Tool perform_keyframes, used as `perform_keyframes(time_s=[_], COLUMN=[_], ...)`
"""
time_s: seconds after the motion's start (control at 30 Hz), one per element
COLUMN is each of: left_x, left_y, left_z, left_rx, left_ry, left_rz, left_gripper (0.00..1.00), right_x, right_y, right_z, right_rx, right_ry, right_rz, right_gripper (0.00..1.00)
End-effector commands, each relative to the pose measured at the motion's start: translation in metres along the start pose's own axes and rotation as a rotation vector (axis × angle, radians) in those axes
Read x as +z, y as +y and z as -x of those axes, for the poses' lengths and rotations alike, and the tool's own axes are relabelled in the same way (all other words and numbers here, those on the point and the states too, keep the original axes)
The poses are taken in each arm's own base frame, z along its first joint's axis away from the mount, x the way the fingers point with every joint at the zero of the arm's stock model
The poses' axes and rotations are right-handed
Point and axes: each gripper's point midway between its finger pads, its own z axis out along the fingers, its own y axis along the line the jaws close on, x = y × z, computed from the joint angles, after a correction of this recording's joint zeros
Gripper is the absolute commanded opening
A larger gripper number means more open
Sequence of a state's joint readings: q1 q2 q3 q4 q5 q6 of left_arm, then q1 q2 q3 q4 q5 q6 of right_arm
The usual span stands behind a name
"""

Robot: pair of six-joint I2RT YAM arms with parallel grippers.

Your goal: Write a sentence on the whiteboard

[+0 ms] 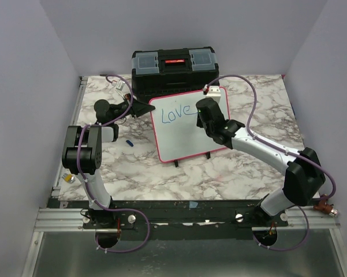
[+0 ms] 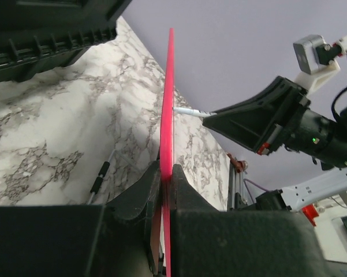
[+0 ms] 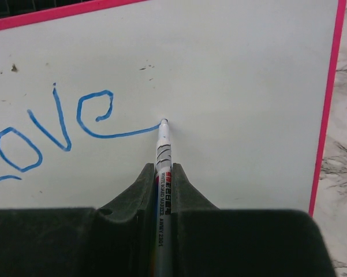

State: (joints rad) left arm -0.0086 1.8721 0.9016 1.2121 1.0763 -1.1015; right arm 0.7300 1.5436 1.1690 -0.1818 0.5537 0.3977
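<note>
Tabletop (image 1: 219, 176): marbled white and grey, bare along its near edge.
Whiteboard (image 1: 185, 141): stands on small black feet around the tabletop's middle, with a pink frame.
Blue piece (image 1: 129, 142): small, lying left of the whiteboard, toward the left edge.
Left tool (image 2: 166, 168): clamped narrow on the whiteboard's left frame edge.
Right tool (image 3: 163, 168): closed around the marker (image 3: 162, 144), whose tip touches the white surface.
Sentence (image 1: 178, 113): blue "Love" only, its last stroke ending at the tip.
Toolbox (image 1: 174, 68): black, behind the whiteboard at the far edge.
</note>
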Motion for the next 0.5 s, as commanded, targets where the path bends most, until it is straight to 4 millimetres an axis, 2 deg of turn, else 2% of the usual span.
perform_keyframes(time_s=[0.0, 0.1, 0.27, 0.47], left_x=[-0.011, -0.015, -0.016, -0.019], left_y=[-0.029, -0.031, -0.03, -0.025], left_z=[0.017, 0.02, 0.02, 0.02], left_rx=[0.152, 0.15, 0.144, 0.121], left_ry=[-0.026, -0.04, -0.038, -0.036], left_rz=[-0.113, -0.129, -0.125, -0.091], left_gripper=[0.0, 0.0, 0.0, 0.0], right_x=[-0.016, -0.031, -0.053, -0.067], right_y=[-0.015, -0.011, -0.012, -0.014], right_z=[0.041, 0.055, 0.066, 0.076], right_rx=[0.018, 0.057, 0.123, 0.152], right_ry=[-0.095, -0.131, -0.182, -0.214], right_rz=[-0.045, 0.009, 0.073, 0.102], right_gripper=[0.01, 0.01, 0.01, 0.01])
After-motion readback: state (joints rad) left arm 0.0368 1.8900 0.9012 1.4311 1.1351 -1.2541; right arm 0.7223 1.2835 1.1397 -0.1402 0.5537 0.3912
